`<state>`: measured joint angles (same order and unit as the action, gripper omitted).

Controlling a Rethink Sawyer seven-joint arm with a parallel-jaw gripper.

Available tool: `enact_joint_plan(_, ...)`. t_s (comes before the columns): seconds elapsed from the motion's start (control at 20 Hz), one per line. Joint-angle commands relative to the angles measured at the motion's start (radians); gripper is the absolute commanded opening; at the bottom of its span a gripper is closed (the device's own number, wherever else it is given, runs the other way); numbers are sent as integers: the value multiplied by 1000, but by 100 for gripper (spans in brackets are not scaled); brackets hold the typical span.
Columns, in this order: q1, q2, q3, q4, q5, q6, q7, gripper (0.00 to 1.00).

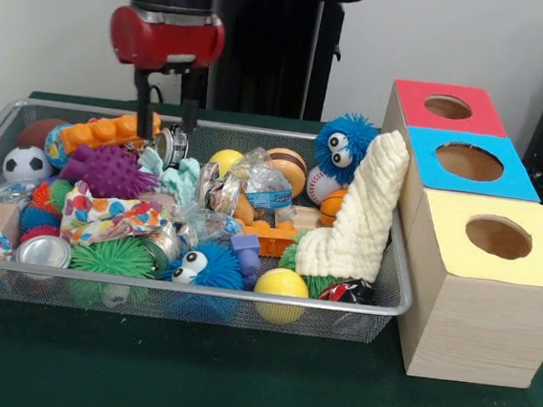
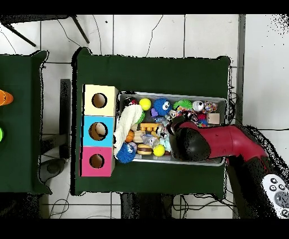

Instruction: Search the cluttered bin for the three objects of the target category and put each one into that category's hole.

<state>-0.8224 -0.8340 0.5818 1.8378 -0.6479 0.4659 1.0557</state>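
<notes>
The wire-mesh bin is packed with toys and stands on the green table; it also shows in the overhead view. My gripper is open and empty. Its two black fingers hang at the bin's back left, just over a small silver can and next to an orange toy brick. In the overhead view the red arm covers the gripper. Right of the bin stand three wooden boxes with holes: red, blue and yellow.
In the bin lie a purple spiky toy, a soccer ball, a blue fuzzy toy with eyes, a cream knitted cloth, a yellow ball, a burger toy and a tin.
</notes>
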Motion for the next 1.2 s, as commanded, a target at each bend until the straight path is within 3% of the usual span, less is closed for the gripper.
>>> enact_joint_plan(0.05, 59, -18, 22, 98, 90, 74, 124, 100)
enact_joint_plan(0.25, 109, 57, -29, 64, 125, -45, 236, 100)
enact_joint_plan(0.45, 170, 129, -90, 9, 106, -115, 258, 100)
enact_joint_plan(0.7, 206, 216, -124, -58, 71, -161, 201, 100)
enact_joint_plan(1.2, 186, 220, -150, -45, 79, -191, 161, 100)
